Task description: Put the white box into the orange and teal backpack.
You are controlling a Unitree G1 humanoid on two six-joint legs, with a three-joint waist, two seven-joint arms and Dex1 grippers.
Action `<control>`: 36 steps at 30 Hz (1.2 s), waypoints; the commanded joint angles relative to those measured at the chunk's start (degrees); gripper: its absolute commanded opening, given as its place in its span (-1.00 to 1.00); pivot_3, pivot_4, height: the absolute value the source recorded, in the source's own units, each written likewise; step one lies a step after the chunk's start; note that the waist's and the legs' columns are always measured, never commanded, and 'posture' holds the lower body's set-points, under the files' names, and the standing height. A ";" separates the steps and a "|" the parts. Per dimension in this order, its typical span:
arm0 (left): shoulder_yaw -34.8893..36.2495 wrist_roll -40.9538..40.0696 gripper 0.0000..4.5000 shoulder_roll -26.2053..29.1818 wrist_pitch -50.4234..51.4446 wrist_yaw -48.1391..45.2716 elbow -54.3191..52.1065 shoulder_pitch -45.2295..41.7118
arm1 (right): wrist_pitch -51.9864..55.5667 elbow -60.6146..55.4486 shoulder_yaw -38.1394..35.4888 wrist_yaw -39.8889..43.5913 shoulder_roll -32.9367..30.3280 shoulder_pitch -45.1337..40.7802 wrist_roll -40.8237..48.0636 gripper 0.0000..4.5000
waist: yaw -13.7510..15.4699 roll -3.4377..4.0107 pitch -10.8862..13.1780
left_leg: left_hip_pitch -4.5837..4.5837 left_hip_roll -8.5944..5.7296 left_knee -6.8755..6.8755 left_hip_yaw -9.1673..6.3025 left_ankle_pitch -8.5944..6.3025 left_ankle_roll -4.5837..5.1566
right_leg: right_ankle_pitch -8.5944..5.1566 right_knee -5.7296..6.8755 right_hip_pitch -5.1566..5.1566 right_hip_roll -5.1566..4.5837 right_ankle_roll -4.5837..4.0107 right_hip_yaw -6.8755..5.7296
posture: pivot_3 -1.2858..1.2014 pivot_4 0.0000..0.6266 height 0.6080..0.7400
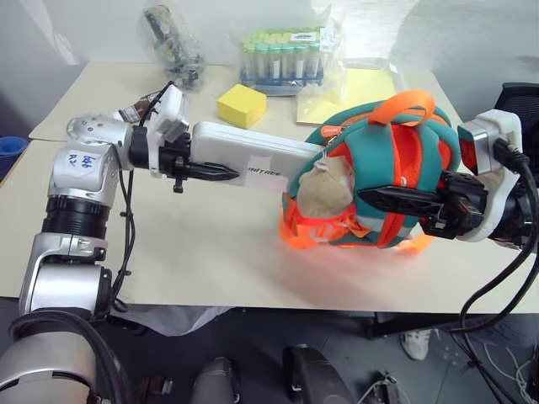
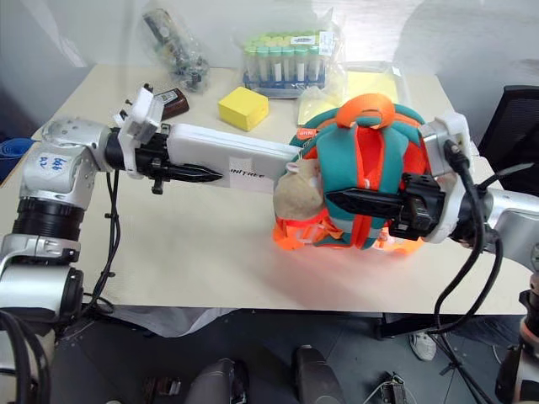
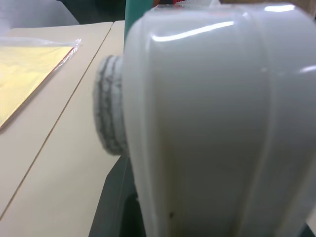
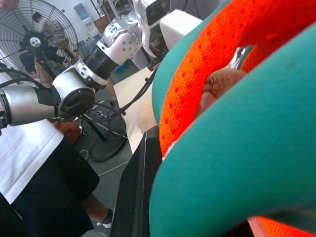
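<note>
My left gripper (image 1: 212,162) is shut on the white box (image 1: 253,156) and holds it level above the table, pointing right. The box's far end meets the orange and teal backpack (image 1: 379,151) just above its tan plush toy (image 1: 324,194); I cannot tell whether the end is inside. In the left wrist view the box (image 3: 217,123) looms close. My right gripper (image 1: 396,200) is shut on the backpack's front and keeps it upright, with one black finger (image 4: 133,197) lying along the teal fabric (image 4: 237,148).
A yellow block (image 1: 242,105), a rack of capped tubes (image 1: 282,59), a plastic bag with a yellow sheet (image 1: 362,88) and a bag of small parts (image 1: 173,42) sit at the back of the table (image 1: 210,244). A black chair (image 1: 522,97) stands at the right. A person (image 4: 29,163) stands nearby.
</note>
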 commanded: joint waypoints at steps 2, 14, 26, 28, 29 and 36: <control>-1.79 0.78 -0.44 -4.75 0.22 0.96 -2.73 -1.49 | -2.40 -0.53 0.48 1.10 -0.23 -1.21 -1.32 -0.99 | 0.08 0.00 0.00 | -0.05 0.02 0.00 -0.01 0.00 0.00 | 0.00 0.01 -0.04 0.02 0.00 -0.02 | 0.03 -0.52 1.00; -9.96 14.67 -0.11 -27.66 -5.87 19.39 8.17 -7.77 | -5.94 -2.89 5.21 -0.02 3.61 -0.14 -7.01 -1.00 | 1.08 0.00 0.00 | -0.79 -0.21 0.25 0.00 0.05 0.20 | 0.15 0.01 -0.66 -0.04 0.28 0.14 | 0.03 -0.52 1.00; 3.18 -5.63 0.97 -4.36 17.14 -2.04 -11.86 -1.92 | -6.79 -5.58 3.51 -4.04 4.97 4.17 -5.74 -1.00 | -1.46 0.02 0.01 | -0.65 0.09 0.09 -0.08 0.29 -0.16 | 0.13 0.36 -0.73 0.16 0.07 0.02 | 0.03 -0.52 1.00; 4.34 -9.83 0.97 -2.22 23.29 -3.19 -16.47 -1.57 | -6.95 -6.08 3.42 -4.45 5.08 4.72 -5.50 -1.00 | -1.44 0.02 0.01 | -0.68 0.08 0.12 -0.08 0.29 -0.17 | 0.13 0.35 -0.74 0.12 0.08 0.00 | 0.03 -0.52 1.00; 4.88 -11.57 0.97 -2.24 25.67 -2.16 -19.07 -1.38 | -7.03 -6.23 3.39 -4.65 5.11 4.93 -5.43 -1.00 | -1.28 0.02 0.01 | -0.69 0.06 0.15 -0.09 0.29 -0.16 | 0.13 0.34 -0.73 0.09 0.08 -0.02 | 0.03 -0.52 1.00; 1.91 -9.01 0.97 -5.84 22.24 7.45 -30.47 3.34 | -7.48 -6.66 3.43 -6.11 5.16 5.23 -4.51 -1.00 | 0.29 0.02 0.00 | -0.69 -0.17 0.25 -0.13 0.32 -0.02 | 0.15 0.32 -0.64 -0.06 0.19 0.04 | 0.03 -0.52 1.00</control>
